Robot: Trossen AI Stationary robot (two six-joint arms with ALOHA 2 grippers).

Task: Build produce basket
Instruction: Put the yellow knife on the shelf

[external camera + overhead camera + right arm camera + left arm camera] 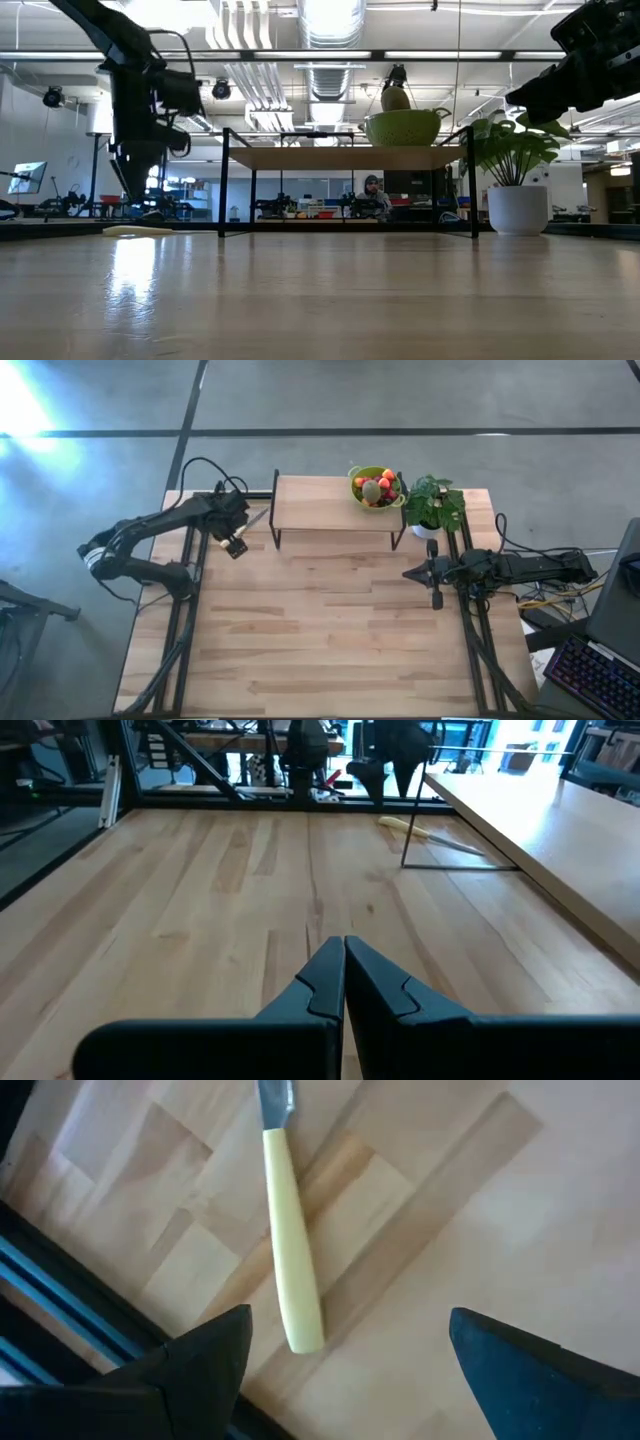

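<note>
The lime-green produce basket [375,488] stands on the wooden shelf [320,508] at the table's far side, filled with red and orange produce and one brownish oval fruit [395,97] on top. My left gripper [345,1350] hangs open, pointing down, over the handle end of a yellow-handled knife [290,1240] that lies flat on the table left of the shelf; its fingers stand on either side without touching it. My right gripper [343,970] waits shut at the table's right side, pointing level toward the left.
A potted green plant [435,505] stands right of the shelf, near my right arm. The shelf's black wire legs [405,845] rise close to the knife. The table's near half [320,640] is bare wood. A keyboard [600,675] lies off the table's right corner.
</note>
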